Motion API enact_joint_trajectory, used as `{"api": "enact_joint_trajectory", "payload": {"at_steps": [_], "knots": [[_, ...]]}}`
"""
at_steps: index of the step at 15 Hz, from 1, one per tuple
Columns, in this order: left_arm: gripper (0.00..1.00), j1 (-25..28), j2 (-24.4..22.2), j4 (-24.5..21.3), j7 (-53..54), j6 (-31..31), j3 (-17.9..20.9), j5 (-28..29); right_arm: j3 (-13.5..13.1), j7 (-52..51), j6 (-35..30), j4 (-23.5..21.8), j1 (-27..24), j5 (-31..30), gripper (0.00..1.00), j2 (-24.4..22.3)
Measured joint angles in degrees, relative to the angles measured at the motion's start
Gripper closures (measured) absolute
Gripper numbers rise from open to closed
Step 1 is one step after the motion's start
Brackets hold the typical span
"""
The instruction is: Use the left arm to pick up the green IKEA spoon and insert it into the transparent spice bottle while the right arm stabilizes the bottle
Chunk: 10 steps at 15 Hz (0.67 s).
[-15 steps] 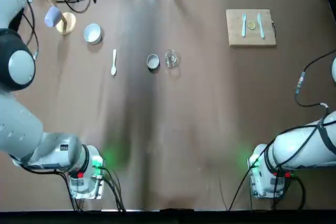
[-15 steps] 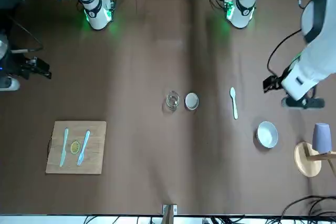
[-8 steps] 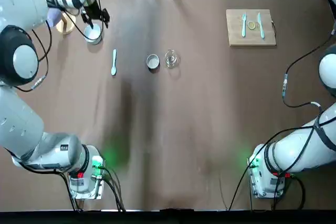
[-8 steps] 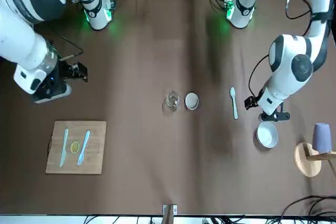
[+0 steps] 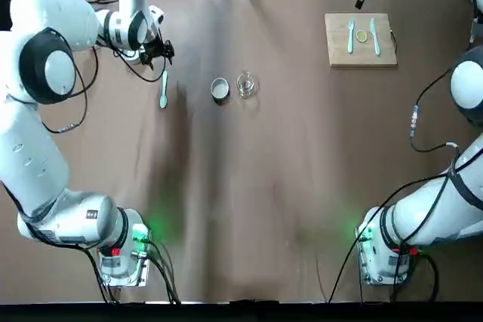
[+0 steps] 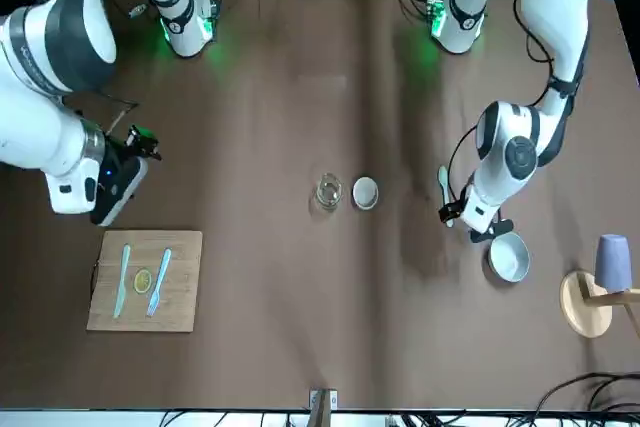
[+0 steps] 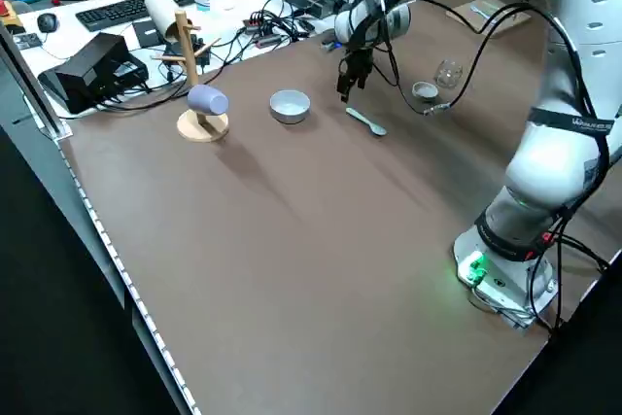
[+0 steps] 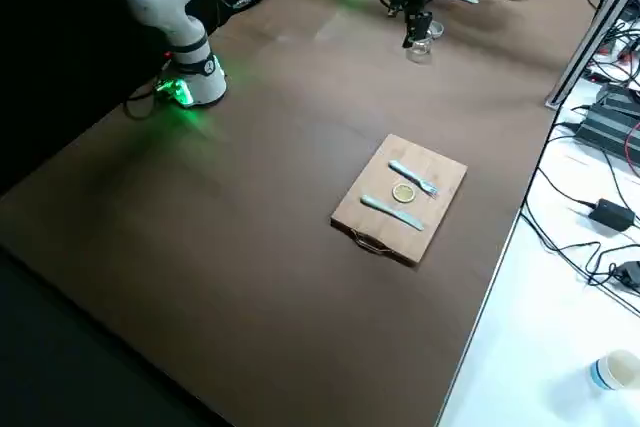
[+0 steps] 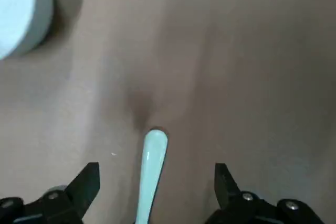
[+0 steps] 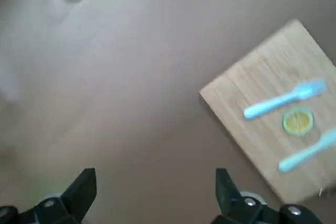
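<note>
The slim, probably light, slippery spoon (image 9: 151,174) is being approached by the left end effector (image 9: 157,190), its 2 fingers apart; gripping mid-handle is being favoured.

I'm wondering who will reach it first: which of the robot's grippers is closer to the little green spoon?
The left. The left gripper hovers by the spoon's handle end; the right gripper is across the table, near the cutting board.

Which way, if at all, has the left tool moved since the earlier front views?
Yes: in the front view the left tool has moved toward picture left, from beyond the spoon to over its handle end; the spoon lies where it did.
</note>
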Motion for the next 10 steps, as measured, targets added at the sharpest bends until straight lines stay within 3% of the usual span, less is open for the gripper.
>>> {"api": "enact_joint_trajectory", "payload": {"at_steps": [2, 5, 10], "knots": [[0.07, -0.2, 1.0, 0.0, -0.1, 0.2, 0.0, 0.1, 0.1, -10.8, 0.4, -0.1, 0.0, 3.5, 0.00, 1.6], [0.15, 0.0, 2.1, -0.4, -0.1, 0.2, 0.3, 1.0, 0.3, -18.8, 1.3, -0.2, 0.7, 8.3, 0.00, 5.1], [0.22, -0.1, 3.8, -0.7, -0.1, 0.2, 0.3, 2.2, 0.4, -37.4, 2.3, -0.9, 0.9, 24.3, 0.00, 13.8]]}}
